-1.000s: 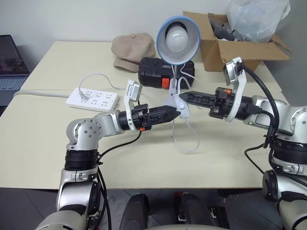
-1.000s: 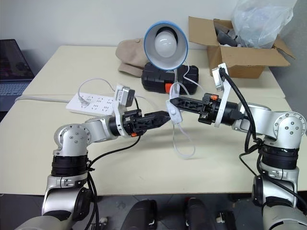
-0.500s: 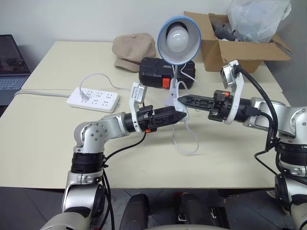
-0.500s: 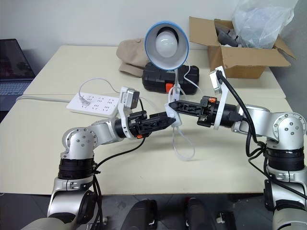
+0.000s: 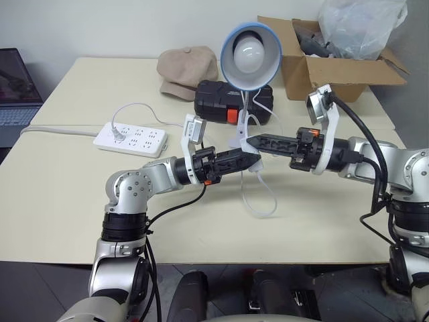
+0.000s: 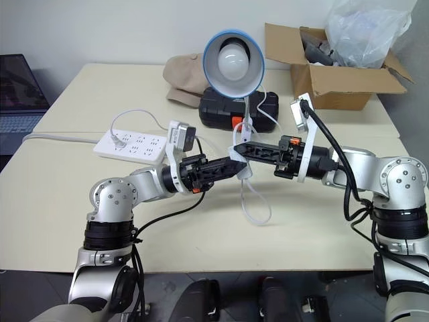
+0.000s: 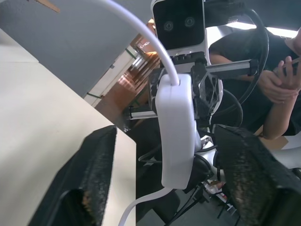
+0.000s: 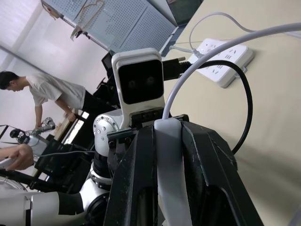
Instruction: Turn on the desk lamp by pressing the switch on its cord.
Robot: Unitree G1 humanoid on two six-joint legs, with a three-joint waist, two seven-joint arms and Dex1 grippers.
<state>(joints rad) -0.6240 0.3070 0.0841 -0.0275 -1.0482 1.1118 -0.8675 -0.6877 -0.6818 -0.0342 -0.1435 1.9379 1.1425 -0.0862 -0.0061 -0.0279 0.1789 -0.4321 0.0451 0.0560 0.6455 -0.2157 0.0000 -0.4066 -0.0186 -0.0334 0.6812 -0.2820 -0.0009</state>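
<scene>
Since the earlier frame the left gripper [image 5: 253, 159] has moved right, up to the switch [image 7: 176, 127] at the center of the frame. In the left eye view the desk lamp [image 5: 249, 55] stands at upper center, its cord [image 5: 260, 201] looping below. In the left wrist view the fingers [image 7: 91, 176] stand apart, the switch between them. In the right wrist view the right gripper [image 8: 170, 155] is clamped on the switch.

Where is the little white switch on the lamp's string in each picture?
Left eye view: the switch sits mid-picture, where the two claw tips meet.
Right eye view: the switch is just left of centre, below the desk lamp.
Left wrist view: centre, between the left claw's black fingers.
Right wrist view: bottom centre, pinched in the right claw.
Shared landmark: the white cord leaving the switch.
</scene>
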